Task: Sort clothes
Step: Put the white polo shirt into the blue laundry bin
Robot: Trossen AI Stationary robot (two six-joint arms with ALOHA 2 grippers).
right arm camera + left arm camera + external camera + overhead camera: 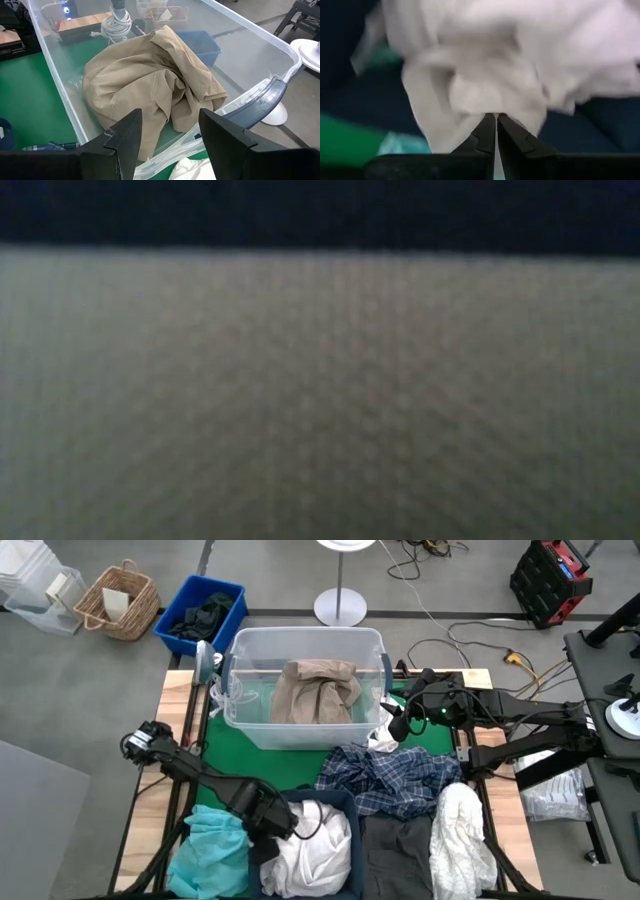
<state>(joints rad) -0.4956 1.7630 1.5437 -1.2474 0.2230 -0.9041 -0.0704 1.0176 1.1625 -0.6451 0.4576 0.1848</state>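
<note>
Blurred grey-beige fabric point(320, 400) blocking low view

Table layout, from above.
Tub point(240, 650) at the back holds one garment point(315, 690); shirt point(395, 780) lies in front of it; towel point(460, 835) right of the bin point(340, 802).

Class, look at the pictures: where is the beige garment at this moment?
The beige garment lies bunched inside the clear plastic tub at the far middle of the table in the high view, with the open right gripper just outside the tub's right wall.
</note>
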